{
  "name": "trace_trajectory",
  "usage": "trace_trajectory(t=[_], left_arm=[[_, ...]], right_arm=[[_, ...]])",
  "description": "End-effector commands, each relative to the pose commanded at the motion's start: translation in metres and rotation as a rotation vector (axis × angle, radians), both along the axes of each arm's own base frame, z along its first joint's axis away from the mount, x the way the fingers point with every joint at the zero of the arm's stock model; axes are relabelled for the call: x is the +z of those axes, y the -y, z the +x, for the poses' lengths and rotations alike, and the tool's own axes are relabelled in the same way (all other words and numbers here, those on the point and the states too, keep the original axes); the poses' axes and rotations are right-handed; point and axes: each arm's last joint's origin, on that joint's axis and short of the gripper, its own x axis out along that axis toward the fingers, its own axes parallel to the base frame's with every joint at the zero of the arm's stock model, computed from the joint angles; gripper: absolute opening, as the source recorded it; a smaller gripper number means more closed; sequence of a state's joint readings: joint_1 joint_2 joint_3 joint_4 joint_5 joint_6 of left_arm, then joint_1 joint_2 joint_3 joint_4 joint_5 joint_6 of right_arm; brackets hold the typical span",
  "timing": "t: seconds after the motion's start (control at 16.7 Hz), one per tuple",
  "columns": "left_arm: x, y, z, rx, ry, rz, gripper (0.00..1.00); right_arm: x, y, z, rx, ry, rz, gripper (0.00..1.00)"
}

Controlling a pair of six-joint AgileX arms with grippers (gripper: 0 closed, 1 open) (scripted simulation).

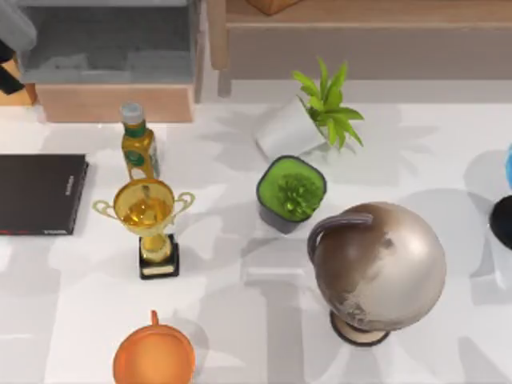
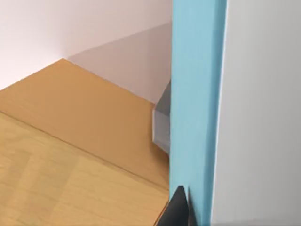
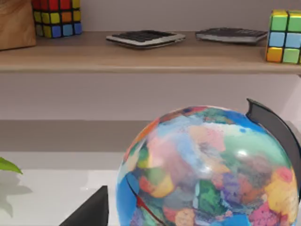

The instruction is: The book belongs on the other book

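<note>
The other book (image 1: 40,194), thin and black with pale lettering on one edge, lies flat at the table's left side. The book (image 2: 195,94) stands on edge close in the left wrist view, its light blue cover beside pale page edges (image 2: 258,117). My left gripper (image 2: 193,214) is shut on it, one black fingertip (image 2: 176,209) pressed against the cover, the other hidden behind it. Under it lie a wooden surface (image 2: 70,141) and a grey box corner (image 2: 162,127). My right arm is parked at the right, facing a colourful globe (image 3: 211,169).
Right of the black book stand a gold trophy (image 1: 148,212) and an oil bottle (image 1: 138,144). Mid-table are a green potted plant (image 1: 292,192), a leafy white pot (image 1: 320,112) and a bronze globe (image 1: 380,268). An orange cup (image 1: 154,358) sits in front, a wooden box (image 1: 112,102) at back left.
</note>
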State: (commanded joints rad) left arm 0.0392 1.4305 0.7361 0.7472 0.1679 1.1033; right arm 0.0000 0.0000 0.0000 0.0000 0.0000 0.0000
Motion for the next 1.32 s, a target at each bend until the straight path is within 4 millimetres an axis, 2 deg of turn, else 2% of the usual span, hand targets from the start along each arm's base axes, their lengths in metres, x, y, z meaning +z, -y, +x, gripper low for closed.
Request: trace_trajectory(t=[0.3,0.48,0.6,1.32], left_arm=[[-0.072,-0.033,-0.038,0.034,-0.237,0.363,0.00],[-0.116,-0.041,-0.054,-0.005,-0.425,0.473,0.00],[-0.134,-0.043,-0.061,-0.031,-0.510,0.502,0.00],[-0.140,-0.043,-0.058,-0.038,-0.529,0.506,0.00]], right_arm=[[0.000,0.000,0.000,0.000,0.000,0.000,1.00],[0.000,0.000,0.000,0.000,0.000,0.000,1.00],[0.000,0.000,0.000,0.000,0.000,0.000,1.00],[0.000,0.000,0.000,0.000,0.000,0.000,1.00]])
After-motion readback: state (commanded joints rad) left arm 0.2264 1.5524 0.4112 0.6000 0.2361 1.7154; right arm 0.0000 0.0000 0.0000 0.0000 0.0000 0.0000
